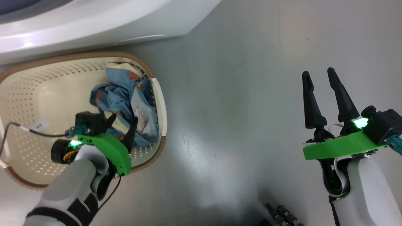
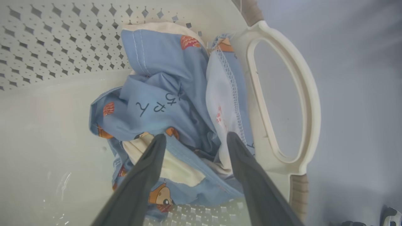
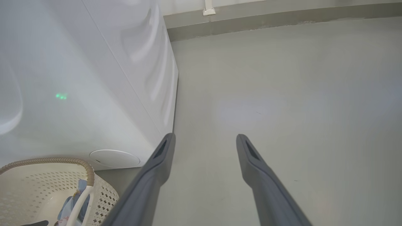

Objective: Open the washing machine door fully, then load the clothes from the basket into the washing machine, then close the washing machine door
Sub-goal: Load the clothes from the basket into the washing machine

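Down inside the basket (image 2: 47, 103), my left gripper (image 2: 195, 136) has its fingers spread apart with nothing clamped. The tips are set either side of a raised fold in the clothes (image 2: 163, 94); whether they press into the cloth or hang just above it I cannot tell. That bundle is crumpled against one end of the basket, right up against the side handle (image 2: 314, 106).

My worry starts there. The finger nearer the handle sits close to the wall, so a sloppy close could nip plastic along with fabric. The light basket would then likely tip or drag when I lift.

A shallow pinch is the other risk. I'd judge the loose fabric would slide out, or one garment would come up and shed the rest onto the floor (image 1: 235, 110). Trailing cloth might also catch the rim.

Just beyond the basket stands the washing machine (image 1: 94, 22); whether its door is fully open I cannot tell. My right gripper (image 1: 318, 72) hangs open and empty over the floor, well apart from the basket.
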### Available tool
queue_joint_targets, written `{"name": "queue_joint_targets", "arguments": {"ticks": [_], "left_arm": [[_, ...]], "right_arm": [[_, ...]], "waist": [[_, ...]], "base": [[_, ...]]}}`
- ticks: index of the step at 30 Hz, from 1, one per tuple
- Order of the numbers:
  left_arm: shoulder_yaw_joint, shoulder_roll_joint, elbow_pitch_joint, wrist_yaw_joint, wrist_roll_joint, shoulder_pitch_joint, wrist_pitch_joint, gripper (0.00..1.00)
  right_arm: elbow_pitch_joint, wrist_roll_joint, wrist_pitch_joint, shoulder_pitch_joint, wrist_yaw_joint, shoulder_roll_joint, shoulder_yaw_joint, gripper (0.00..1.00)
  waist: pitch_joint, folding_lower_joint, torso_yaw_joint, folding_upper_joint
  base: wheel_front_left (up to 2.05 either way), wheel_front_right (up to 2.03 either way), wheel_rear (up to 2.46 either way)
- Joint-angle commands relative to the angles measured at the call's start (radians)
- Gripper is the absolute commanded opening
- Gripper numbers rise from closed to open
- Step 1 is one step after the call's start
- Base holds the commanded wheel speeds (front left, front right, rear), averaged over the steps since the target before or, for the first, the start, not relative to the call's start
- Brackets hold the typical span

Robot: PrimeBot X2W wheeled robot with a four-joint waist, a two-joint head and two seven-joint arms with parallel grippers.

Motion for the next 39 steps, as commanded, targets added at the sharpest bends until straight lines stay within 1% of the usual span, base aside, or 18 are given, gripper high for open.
{"name": "queue_joint_targets", "arguments": {"ticks": [1, 6, 12, 21, 28, 29, 30, 32, 39], "left_arm": [[-0.009, 0.034, -0.008, -0.001, -0.033, -0.014, 0.002, 1.0], [-0.123, 0.057, -0.02, -0.001, -0.145, -0.058, 0.013, 1.0], [-0.223, 0.069, 0.016, -0.001, -0.228, -0.113, 0.006, 1.0], [-0.301, 0.056, 0.125, -0.001, -0.307, -0.186, 0.003, 1.0], [-0.345, 0.048, 0.127, -0.001, -0.364, -0.194, 0.028, 1.0], [-0.35, 0.048, 0.122, -0.001, -0.375, -0.194, 0.033, 0.95], [-0.357, 0.049, 0.117, -0.001, -0.383, -0.193, 0.037, 0.5], [-0.37, 0.05, 0.108, -0.001, -0.391, -0.192, 0.04, 0.0], [-0.391, 0.049, 0.086, -0.001, -0.434, -0.186, 0.023, 0.0]], "right_arm": [[-0.023, -0.002, -0.005, 0.007, 0.002, 0.004, 0.023, 1.0], [-0.027, 0.011, -0.005, 0.001, 0.002, 0.004, 0.027, 1.0], [-0.03, 0.016, -0.005, -0.001, 0.002, 0.004, 0.036, 1.0], [-0.037, 0.013, -0.005, -0.006, 0.002, 0.004, 0.054, 1.0], [-0.042, 0.012, -0.005, 0.002, 0.002, 0.004, 0.061, 1.0], [-0.042, 0.012, -0.005, 0.004, 0.002, 0.004, 0.06, 1.0], [-0.042, 0.011, -0.005, 0.006, 0.002, 0.004, 0.06, 1.0], [-0.042, 0.01, -0.005, 0.01, 0.002, 0.004, 0.058, 1.0], [-0.041, 0.002, -0.005, 0.014, 0.002, 0.004, 0.052, 1.0]], "waist": [[0.01, 0.0, -0.007, 0.0], [0.029, 0.0, -0.014, 0.0], [0.047, 0.0, -0.022, 0.0], [0.065, 0.0, -0.034, 0.0], [0.061, 0.0, -0.042, 0.0], [0.06, 0.0, -0.043, 0.0], [0.057, 0.0, -0.044, 0.0], [0.052, 0.0, -0.045, 0.0], [0.021, 0.0, -0.035, 0.0]], "base": [[0.0, 0.0, 0.0], [0.0, 0.0, 0.0], [0.0, 0.0, 0.0], [0.0, 0.0, 0.0], [0.0, 0.0, 0.0], [0.0, 0.0, 0.0], [0.0, 0.0, 0.0], [0.0, 0.0, 0.0], [0.0, 0.0, 0.0]]}}
